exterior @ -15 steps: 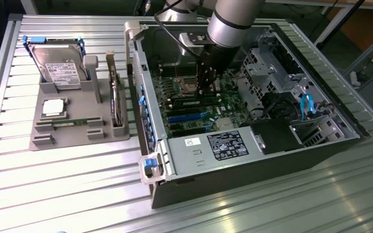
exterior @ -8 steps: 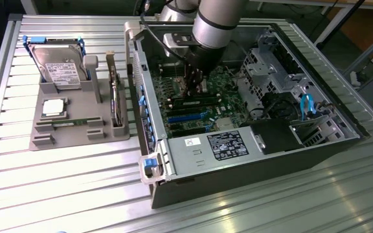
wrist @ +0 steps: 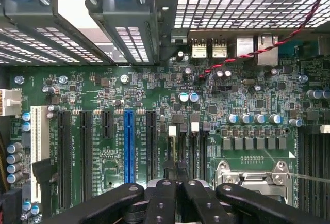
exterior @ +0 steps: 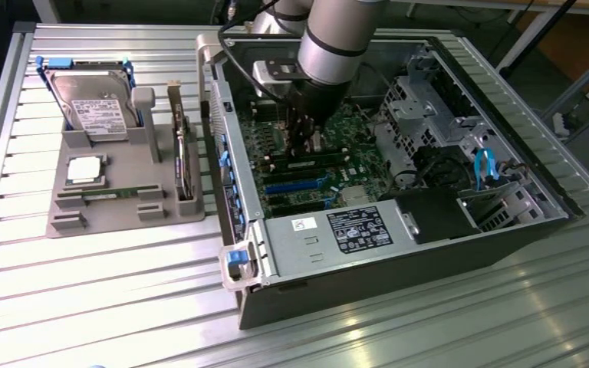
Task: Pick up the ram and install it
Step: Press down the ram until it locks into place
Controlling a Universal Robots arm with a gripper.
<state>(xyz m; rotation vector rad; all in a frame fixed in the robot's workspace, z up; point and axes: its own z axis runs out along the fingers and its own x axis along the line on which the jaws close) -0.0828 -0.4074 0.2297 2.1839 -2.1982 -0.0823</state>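
Tool (wrist: 175,182), jaws closed, pressing the ram (wrist: 175,154) into its motherboard (wrist: 154,95) slot at lower centre of frame — misalignment risks cracked stick or unlatched seating.

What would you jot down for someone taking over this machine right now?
Hand: shut, inside the open computer case, low over the motherboard's memory slots.
Ram: one thin green ram stick lies in the grey tray outside the case. I cannot tell whether the hand grips another.
Done: no seated stick can be confirmed.
Left: installing the ram counts as unfinished.
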